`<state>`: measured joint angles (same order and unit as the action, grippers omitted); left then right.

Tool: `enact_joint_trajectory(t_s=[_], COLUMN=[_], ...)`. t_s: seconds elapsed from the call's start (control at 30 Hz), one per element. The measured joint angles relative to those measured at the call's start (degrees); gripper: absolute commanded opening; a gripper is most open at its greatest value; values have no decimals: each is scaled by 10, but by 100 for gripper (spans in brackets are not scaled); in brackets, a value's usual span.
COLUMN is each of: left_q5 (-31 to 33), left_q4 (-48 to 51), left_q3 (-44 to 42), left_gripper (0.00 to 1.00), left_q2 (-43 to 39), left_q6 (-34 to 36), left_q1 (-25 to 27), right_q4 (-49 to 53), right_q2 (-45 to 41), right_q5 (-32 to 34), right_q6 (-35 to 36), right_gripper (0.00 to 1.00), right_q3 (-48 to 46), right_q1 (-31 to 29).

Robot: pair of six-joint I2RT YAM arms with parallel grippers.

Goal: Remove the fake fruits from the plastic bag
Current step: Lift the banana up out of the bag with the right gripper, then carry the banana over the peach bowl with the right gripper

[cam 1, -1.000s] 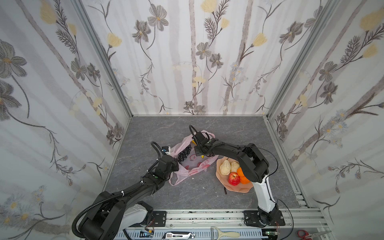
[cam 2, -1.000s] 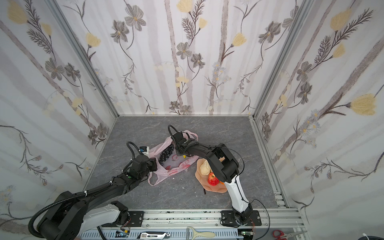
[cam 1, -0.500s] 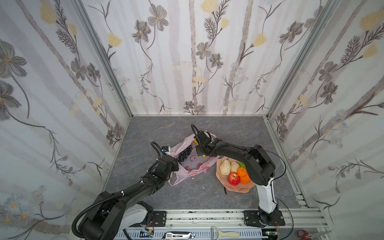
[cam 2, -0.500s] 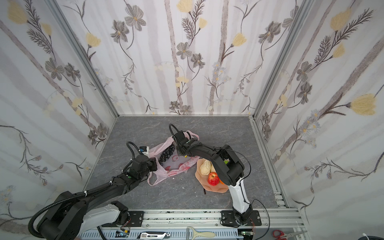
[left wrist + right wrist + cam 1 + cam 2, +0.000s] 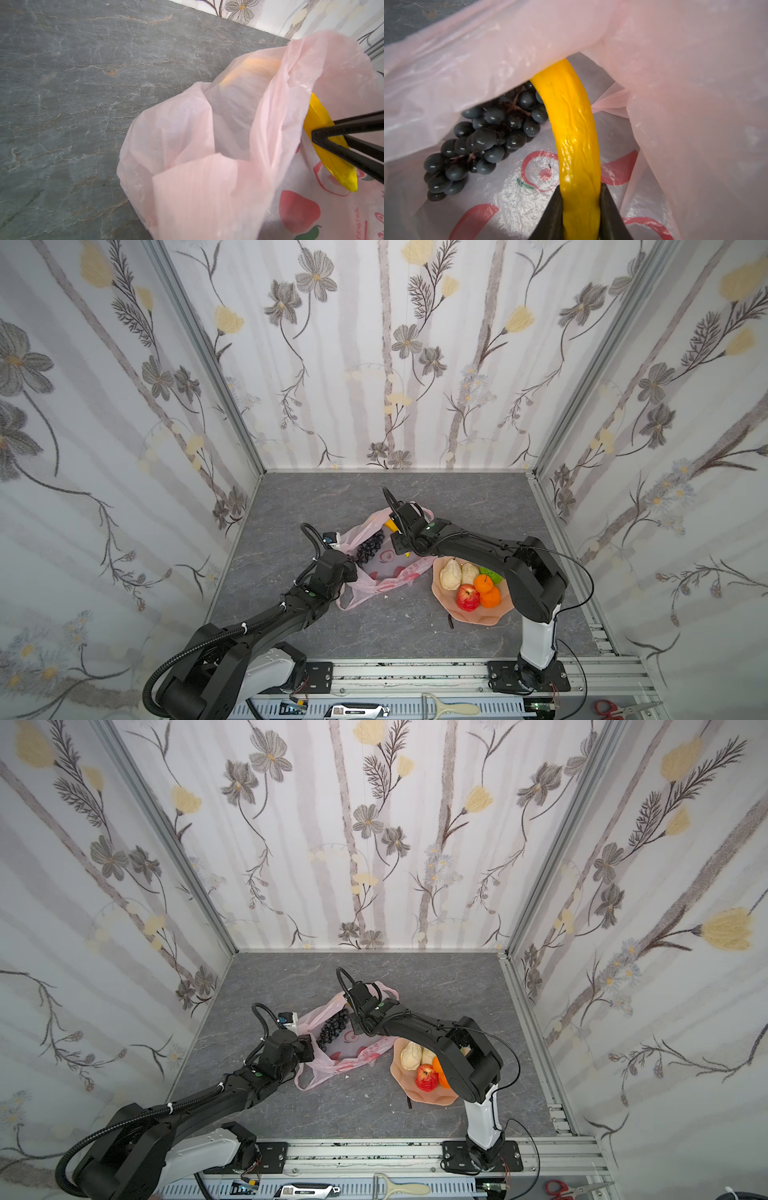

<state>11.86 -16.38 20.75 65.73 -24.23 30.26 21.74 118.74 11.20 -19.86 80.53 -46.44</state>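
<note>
Right wrist view: the right gripper (image 5: 580, 193), only narrowly open, clamps one yellow banana (image 5: 576, 128). Its curved length runs straight away from the claw, with the far end under the plastic bag (image 5: 685, 83) film. One grape bunch (image 5: 481, 143) lies beside it inside. The bag lies in the middle of the tabletop (image 5: 332, 497); the left gripper (image 5: 351, 568), fully closed, pinches its edge. One dish (image 5: 478, 616) near the front right corner carries two pears (image 5: 451, 574), two oranges (image 5: 484, 585), one apple (image 5: 467, 598) and one green fruit (image 5: 490, 572).

Yellow plastic banana (image 5: 577, 133): far end lost under thin pale-pink plastic bag (image 5: 685, 83); near end cut by picture edge between right gripper (image 5: 581, 191) fingers. Dark grape bunch (image 5: 483, 141) ahead of gripper, part-covered by film. Left gripper (image 5: 353, 570) fingertips hidden in both top views.
</note>
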Motion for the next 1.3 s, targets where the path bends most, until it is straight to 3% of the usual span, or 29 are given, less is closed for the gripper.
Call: enact_joint_trajectory(t_s=[0.63,0.97,1.3], left_q5=[1,1,-1], left_q4=[-1,-1,-1], left_q3=[0,0,0], left_gripper=[1,2,2], left_q2=[0,3,-2], left_q6=[0,0,0], left_q1=[0,0,0], right_q4=[68,161,259], right_q2=[-237,-410,-487], right_q5=[-14,21,26], right_q6=[23,54,34], right_gripper=[19,19,19], right_q3=[-168,-196,-207], right_q1=[-12,80,176])
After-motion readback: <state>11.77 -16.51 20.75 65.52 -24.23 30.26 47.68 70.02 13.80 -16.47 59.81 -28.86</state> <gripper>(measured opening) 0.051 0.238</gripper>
